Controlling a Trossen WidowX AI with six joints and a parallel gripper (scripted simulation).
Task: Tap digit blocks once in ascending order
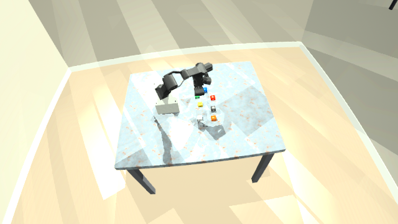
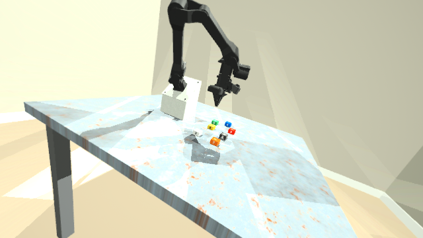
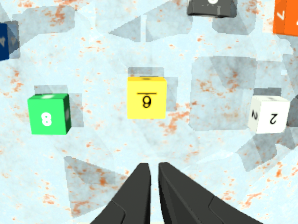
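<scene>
Fingertips together, our gripper [image 1: 199, 94] [image 2: 217, 106] [image 3: 153, 172] hangs above the counter [image 1: 249, 137] [image 2: 281, 172] [image 3: 100, 172] — high enough, we judge, to spare the blocks unordered touches.

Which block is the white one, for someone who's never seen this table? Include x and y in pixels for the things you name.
On the pale blue table [image 1: 249, 109] [image 2: 281, 165], find the block cluster right of the arm's boxy base [image 1: 167, 108] [image 2: 173, 106] in the top view. The white block [image 1: 199, 118] [image 2: 197, 133] [image 3: 272, 116] sits left of the orange block [image 1: 213, 118] [image 2: 215, 141] [image 3: 286, 19] there. Unlike its coloured neighbours, it is white, marked 2.

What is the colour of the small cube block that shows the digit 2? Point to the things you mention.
White, with a dark digit; the small cube block [image 1: 199, 117] [image 2: 197, 133] [image 3: 270, 114] shows best in the wrist view.
</scene>
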